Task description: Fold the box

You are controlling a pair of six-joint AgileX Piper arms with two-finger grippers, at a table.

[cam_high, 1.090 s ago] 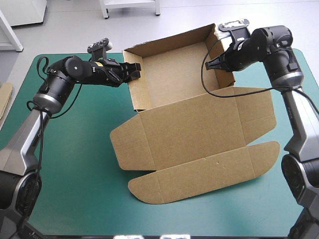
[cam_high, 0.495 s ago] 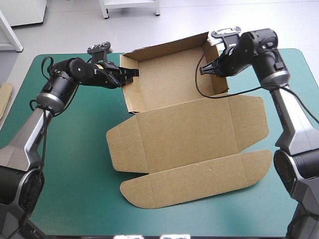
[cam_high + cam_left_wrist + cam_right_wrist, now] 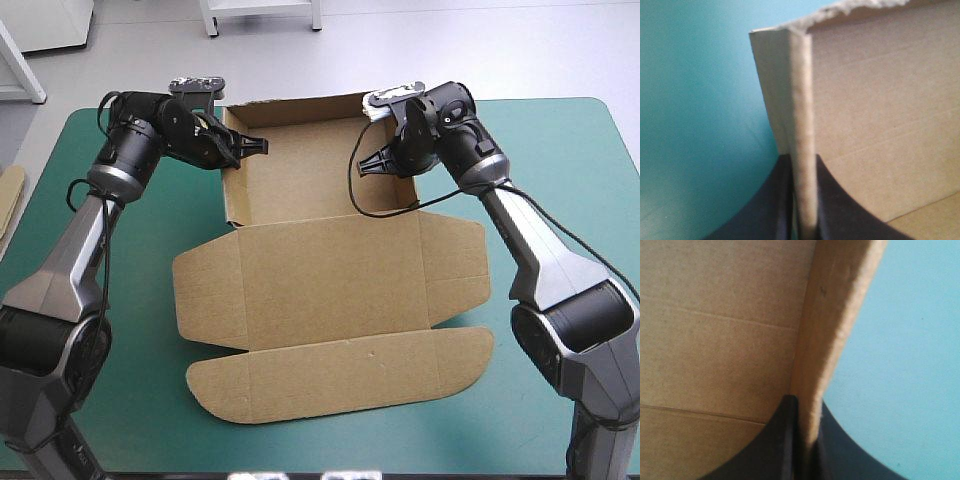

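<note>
Your box (image 3: 330,270), shifted left from earlier, left gripper (image 3: 255,146) and right gripper (image 3: 368,165) each clamped on a side wall.

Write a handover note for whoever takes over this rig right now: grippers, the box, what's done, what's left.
The left gripper has its fingers shut on the left side wall of the box.
The right gripper has its fingers shut on the right side wall.
The box is held up mid-table over the teal-green cover.
Done: the far half is an open tray with its walls raised.
Left: the lid and its rounded flap lie flat toward the near edge.
Spare board shows at the table's left edge.
</note>
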